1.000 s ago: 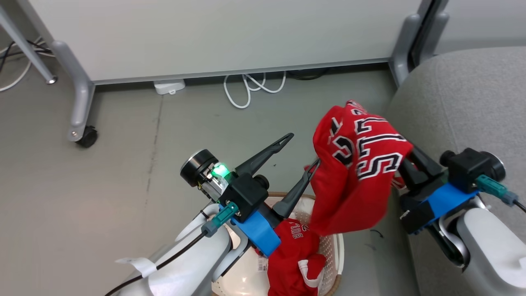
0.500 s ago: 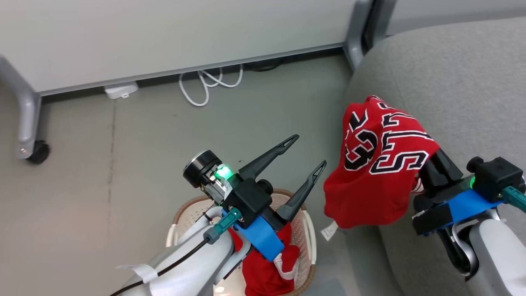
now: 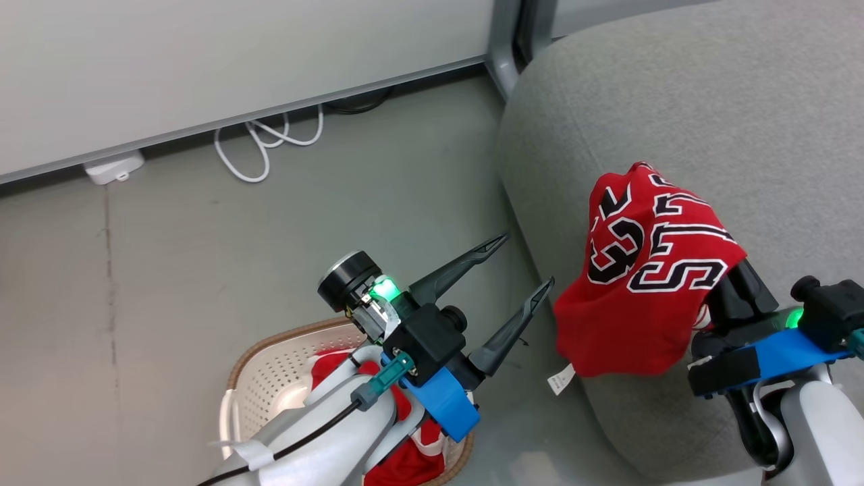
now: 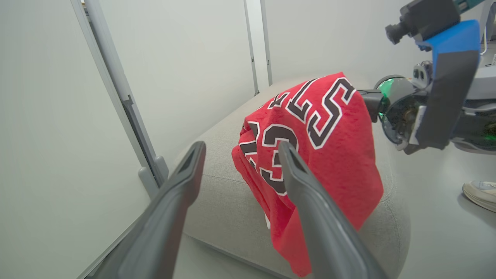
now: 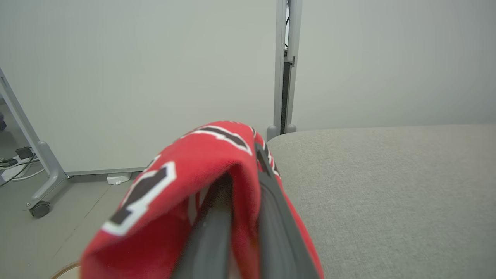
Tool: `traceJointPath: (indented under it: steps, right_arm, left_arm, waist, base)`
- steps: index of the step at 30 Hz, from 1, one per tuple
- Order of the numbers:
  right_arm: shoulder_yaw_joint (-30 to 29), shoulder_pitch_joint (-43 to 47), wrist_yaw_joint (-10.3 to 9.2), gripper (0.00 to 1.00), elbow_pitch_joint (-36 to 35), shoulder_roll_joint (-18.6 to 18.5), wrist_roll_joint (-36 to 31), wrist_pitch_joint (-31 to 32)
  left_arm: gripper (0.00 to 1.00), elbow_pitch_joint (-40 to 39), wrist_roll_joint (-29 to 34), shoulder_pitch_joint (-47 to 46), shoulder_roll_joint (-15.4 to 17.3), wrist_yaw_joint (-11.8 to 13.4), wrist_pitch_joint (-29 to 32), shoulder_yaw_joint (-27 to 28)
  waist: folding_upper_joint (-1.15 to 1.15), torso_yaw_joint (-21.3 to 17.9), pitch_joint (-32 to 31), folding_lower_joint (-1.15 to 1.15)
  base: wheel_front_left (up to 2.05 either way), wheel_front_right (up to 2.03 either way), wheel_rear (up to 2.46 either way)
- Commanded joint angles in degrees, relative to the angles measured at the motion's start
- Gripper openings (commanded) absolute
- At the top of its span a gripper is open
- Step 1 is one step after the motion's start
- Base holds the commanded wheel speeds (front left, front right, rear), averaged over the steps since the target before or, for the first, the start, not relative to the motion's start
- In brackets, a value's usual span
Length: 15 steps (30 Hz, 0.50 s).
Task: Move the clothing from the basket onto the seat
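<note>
Grey floor (image 3: 202,236). Basket (image 3: 270,368) holds one red jersey (image 3: 405,466), partly under left arm. Left pincer (image 3: 526,260) released, empty, above. Right pincer (image 5: 243,170) clenched on other jersey (image 3: 648,270), hanging over seat (image 3: 709,101) edge. Step: carry to seat. Next, likely: reach further in, lower, let cloth go there.

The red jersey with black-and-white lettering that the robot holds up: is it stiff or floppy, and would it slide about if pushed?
Probably floppy: the red jersey droops in folds around the right gripper, a white tag dangling below. Likely light, since a narrow pinch carries it. On the grey fabric seat it would likely bunch rather than slide.
</note>
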Motion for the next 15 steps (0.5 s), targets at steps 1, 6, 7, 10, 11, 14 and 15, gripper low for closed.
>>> traceJointPath:
  steps: [1, 6, 7, 10, 11, 14, 15]
  right_arm:
    - [-0.3, 0.8, 0.03, 0.0, -0.5, 0.3, -0.3, -0.2]
    - [-1.2, 1.6, 0.03, 0.0, -1.0, 1.2, -0.4, -0.2]
    - [-1.5, 1.6, 0.03, 0.0, -1.2, 1.4, -0.4, -0.2]
    - [-2.5, 1.4, 0.03, 0.0, -1.9, 2.0, -0.5, -0.2]
    - [-3.0, 1.1, 0.03, 0.0, -2.3, 2.3, -0.3, -0.2]
    - [-3.7, 0.1, 0.03, 0.0, -3.3, 2.5, -0.7, -0.2]
    - [-4.2, -0.7, 0.03, 0.0, -3.8, 2.7, -0.7, -0.2]
  left_arm:
    - [1.0, 0.1, 0.5, 0.4, 0.0, -0.1, -0.1, 0.2]
    - [1.0, 0.3, 0.7, 0.6, 0.1, -0.1, -0.1, 0.1]
    - [1.0, 0.4, 0.8, 0.7, 0.2, -0.1, -0.1, 0.2]
    - [1.0, 0.4, 0.9, 0.7, 0.4, 0.0, -0.1, 0.5]
    - [1.0, 0.3, 1.0, 0.7, 0.5, 0.0, -0.1, 0.5]
    - [1.0, 0.2, 1.3, 0.4, 0.7, 0.1, -0.1, 0.7]
    - [1.0, 0.1, 1.4, 0.1, 0.7, 0.1, -0.1, 0.8]
  waist:
    - [0.0, -1.0, 0.2, 0.0]
    - [0.0, -2.3, 0.6, 0.0]
    - [0.0, -2.5, 0.6, 0.0]
    - [0.0, -2.9, 0.9, 0.0]
    - [0.0, -3.0, 1.2, 0.0]
    - [0.0, -3.2, 1.8, 0.0]
    - [0.0, -3.2, 2.2, 0.0]
  base:
    - [0.0, 0.0, 0.0]
    - [0.0, 0.0, 0.0]
    - [0.0, 0.0, 0.0]
    - [0.0, 0.0, 0.0]
    - [0.0, 0.0, 0.0]
    - [0.0, 0.0, 0.0]
    - [0.0, 0.0, 0.0]
